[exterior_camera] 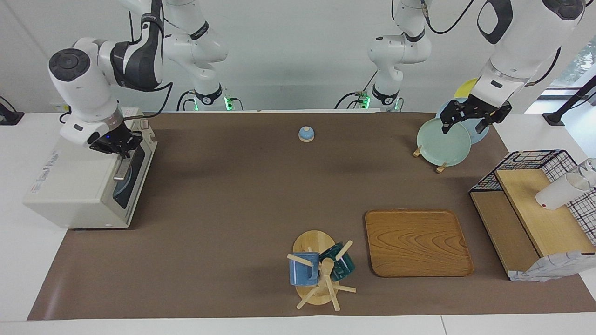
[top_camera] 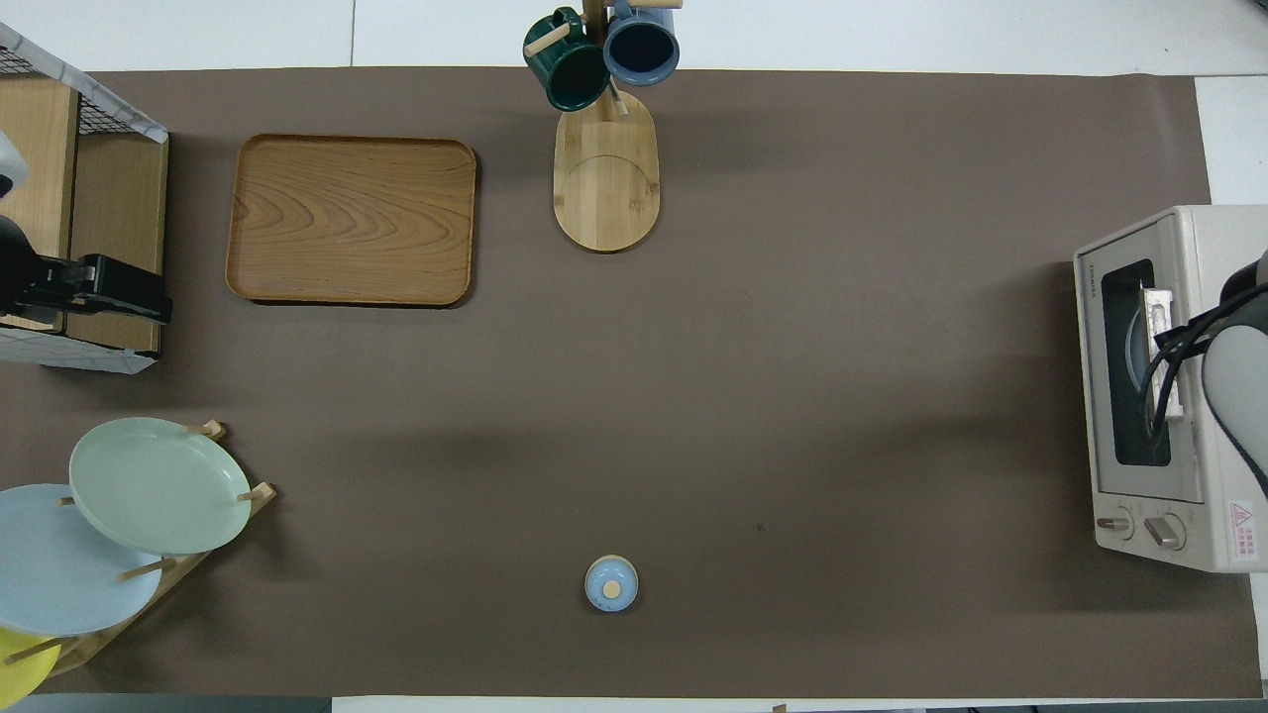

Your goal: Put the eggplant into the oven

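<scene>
brown mat (exterior_camera: 260,195), white table (exterior_camera: 28,139)

The oven (exterior_camera: 77,186) is off-white with a dark glass door. The table mat (exterior_camera: 233,195) is plain brown. At its six o'clock edge sits a pale blue bell (exterior_camera: 306,134) with a tan knob. The rack's plates run mint green (exterior_camera: 443,141), light blue (top_camera: 59,560) and yellow (top_camera: 18,668). The tray (exterior_camera: 416,242) shows wavy wood grain. The mugs are blue (exterior_camera: 303,269) and dark green (exterior_camera: 340,263).
</scene>
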Robot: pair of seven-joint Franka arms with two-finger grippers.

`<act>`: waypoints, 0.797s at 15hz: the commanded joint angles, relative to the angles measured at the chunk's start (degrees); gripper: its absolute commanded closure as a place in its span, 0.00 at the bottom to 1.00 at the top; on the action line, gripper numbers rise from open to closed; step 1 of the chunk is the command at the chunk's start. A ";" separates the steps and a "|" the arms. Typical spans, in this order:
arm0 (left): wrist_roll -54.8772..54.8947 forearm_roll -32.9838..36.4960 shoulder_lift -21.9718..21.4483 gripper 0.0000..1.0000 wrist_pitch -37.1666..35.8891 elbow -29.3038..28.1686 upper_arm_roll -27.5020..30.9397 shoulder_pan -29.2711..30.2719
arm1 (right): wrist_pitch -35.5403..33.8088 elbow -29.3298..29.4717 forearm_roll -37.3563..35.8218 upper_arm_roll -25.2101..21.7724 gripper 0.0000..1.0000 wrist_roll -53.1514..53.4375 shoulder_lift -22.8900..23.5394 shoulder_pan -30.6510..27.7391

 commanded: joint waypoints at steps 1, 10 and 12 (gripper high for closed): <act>-0.21 -0.33 -0.25 0.00 -1.20 0.46 0.01 0.22 | -5.34 6.05 5.49 1.26 0.00 -1.14 0.52 -0.48; -0.21 -0.33 -0.25 0.00 -1.20 0.46 -0.08 0.22 | -7.81 5.44 6.73 1.18 0.00 6.33 -1.24 0.48; -0.21 -0.33 -0.33 0.00 -1.20 0.46 -0.08 0.22 | -10.09 6.14 6.74 -0.14 0.00 7.46 -1.07 2.42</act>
